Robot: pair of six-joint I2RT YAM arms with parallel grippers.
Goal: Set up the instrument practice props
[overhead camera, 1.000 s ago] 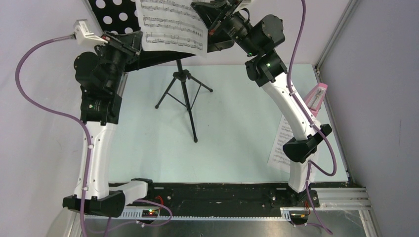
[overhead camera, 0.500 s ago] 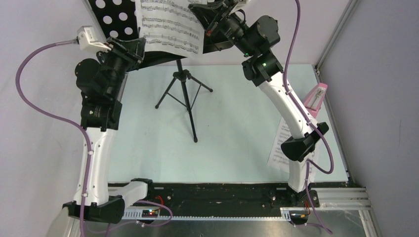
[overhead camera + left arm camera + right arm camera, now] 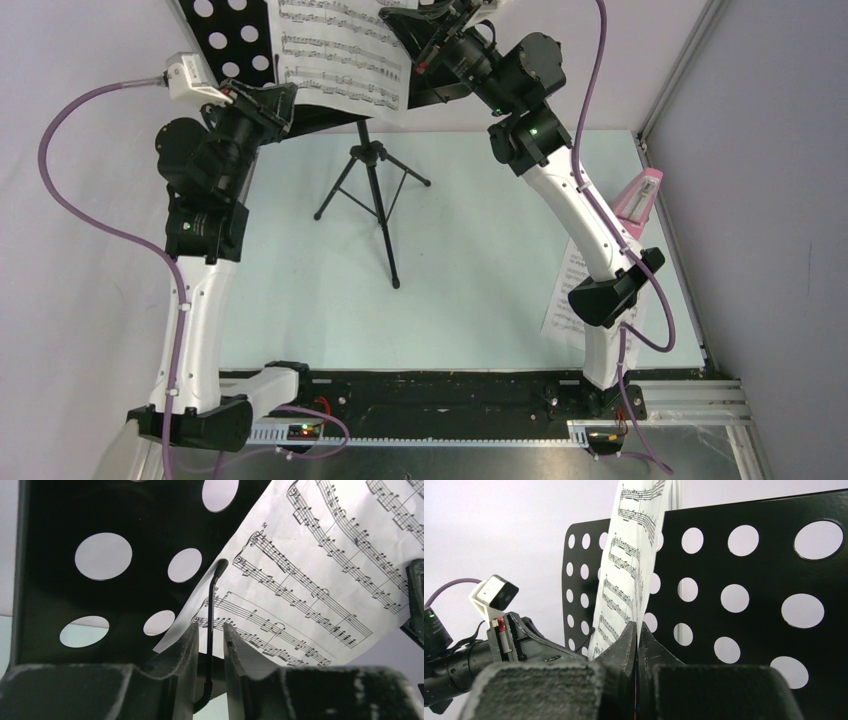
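Two grippers are up at the head of the music stand (image 3: pixel 372 190). My right gripper (image 3: pixel 636 636) is clenched on the edge of a sheet-music page (image 3: pixel 624 580) held against the stand's punched plate (image 3: pixel 749 580). My left gripper (image 3: pixel 210 630) is released, its fingers straddling the stand's thin wire page holder (image 3: pixel 210 605) without touching it. Right of the stand, the pink metronome (image 3: pixel 641 195) stands on the bench (image 3: pixel 470 280), with another page (image 3: pixel 563 295) lying near it.
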